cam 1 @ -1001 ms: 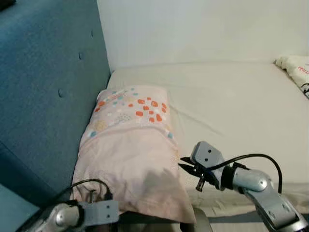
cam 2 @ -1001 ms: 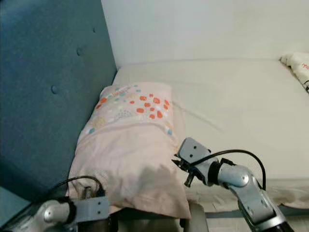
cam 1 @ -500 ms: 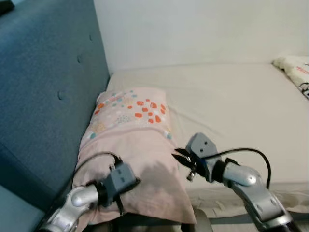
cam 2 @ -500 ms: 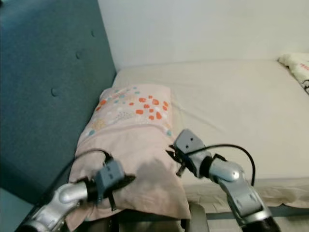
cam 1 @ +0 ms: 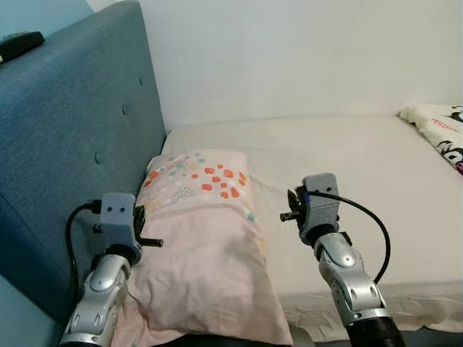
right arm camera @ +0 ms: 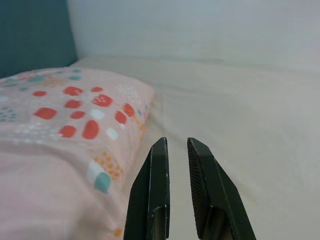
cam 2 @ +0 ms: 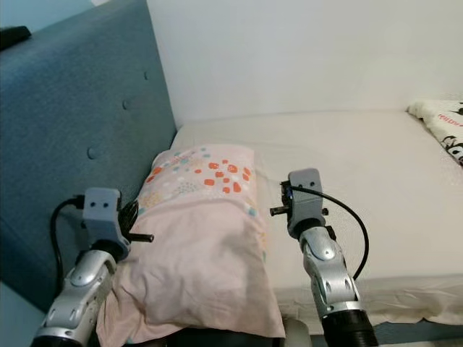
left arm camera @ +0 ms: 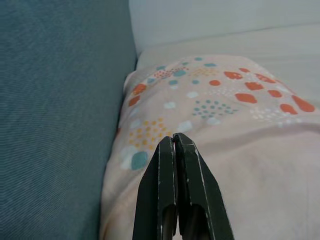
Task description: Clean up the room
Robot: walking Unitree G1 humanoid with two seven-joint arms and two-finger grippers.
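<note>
Teal headboard (cam 1: 65, 130): far left, against the pillow.
Left claw (left arm camera: 173, 142): clenched, empty, now raised beside the pillow.
Pink pillow (cam 1: 206, 238): flat at the bed's head.
Right claw (right arm camera: 175, 146): slightly parted, lifted clear.
Bed (cam 1: 362, 166): pillow placement looks finished.

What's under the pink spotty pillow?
The pillow lies on the cream mattress, pushed against the blue headboard. The mattress part beneath it is covered, so anything hidden there cannot be seen.

A pink spotted fabric pillow (cam 1: 199, 238) lies on the cream mattress (cam 1: 362, 173) at its left end, against the blue buttoned upholstered headboard (cam 1: 65, 144), with a white patterned cloth (cam 1: 438, 126) far right.
</note>
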